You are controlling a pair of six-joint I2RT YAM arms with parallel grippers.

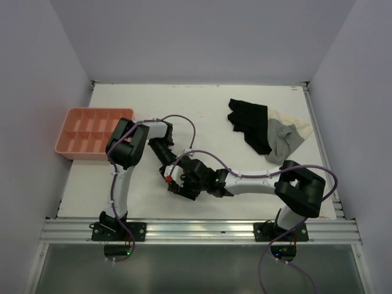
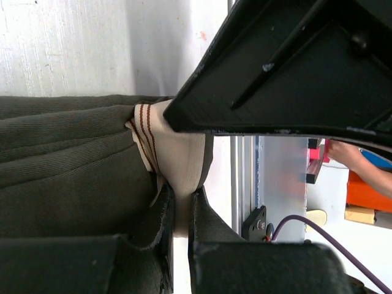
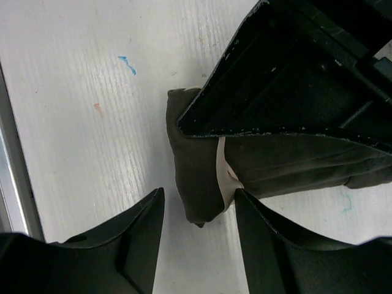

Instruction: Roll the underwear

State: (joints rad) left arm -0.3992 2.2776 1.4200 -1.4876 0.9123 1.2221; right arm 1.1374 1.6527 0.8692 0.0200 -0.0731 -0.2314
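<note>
**A:** Left wrist view first: what has the left gripper (image 2: 180,205) got?

**B:** Its jaws are clenched on the pale striped waistband (image 2: 174,144) of the underwear (image 2: 73,165), which lies in folds on the white table (image 2: 73,43).

**A:** And the right gripper (image 3: 199,197)?

**B:** Partly open, gripping nothing. The underwear's bundled end sits just beyond its fingertips.

**A:** From above?

**B:** Both wrists meet near the table's front middle and hide the underwear. A black garment (image 1: 248,122) and a grey-and-cream garment (image 1: 288,135) lie together, far right.

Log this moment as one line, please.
task: roll underwear | left tool: shut on waistband | right tool: open, straddling underwear end
</note>
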